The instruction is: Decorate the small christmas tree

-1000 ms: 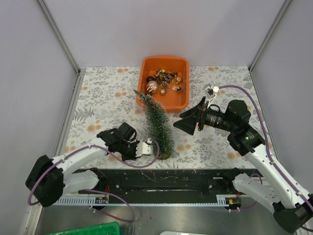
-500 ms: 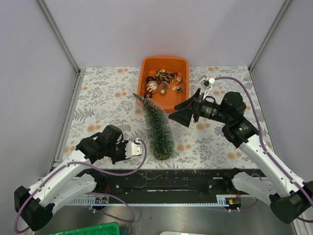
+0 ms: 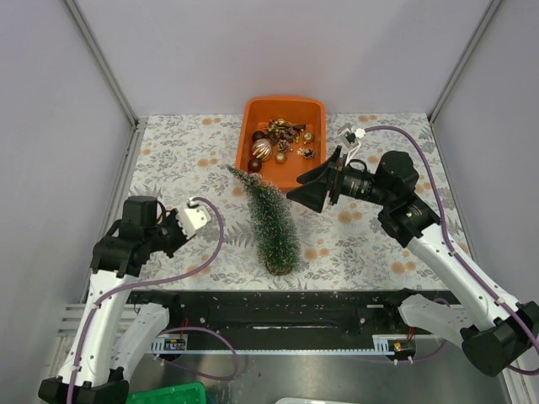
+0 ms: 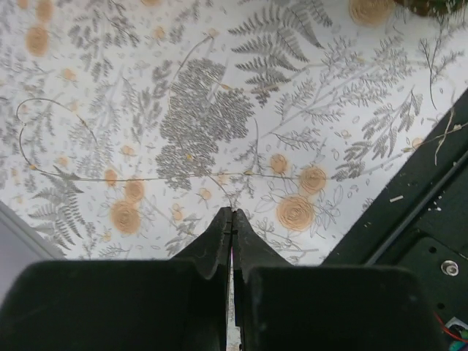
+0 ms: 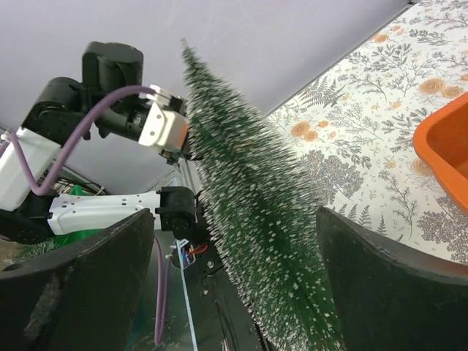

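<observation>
Since a second ago, the left end effector (image 4: 232, 216) has pulled away from the foot of the small christmas tree (image 3: 271, 219) and now hangs well to its left, over the near-left part of the floral tabletop (image 3: 185, 160). Its two fingers are pressed together with a thin wire between them. The right end effector (image 3: 305, 192) has meanwhile drifted up and leftward, closer to the tree. It is spread as wide as it goes and carries nothing. In the right wrist view the tree's frosted green cone fills the gap between the fingers, but the top view shows it still a little apart from them. The tree stands unheld on its round base near the front edge, its tip slanting left toward the near-left corner of the orange tray (image 3: 253, 106). Round ornaments (image 3: 278, 143) lie inside that tray, at the far middle of the tabletop.
</observation>
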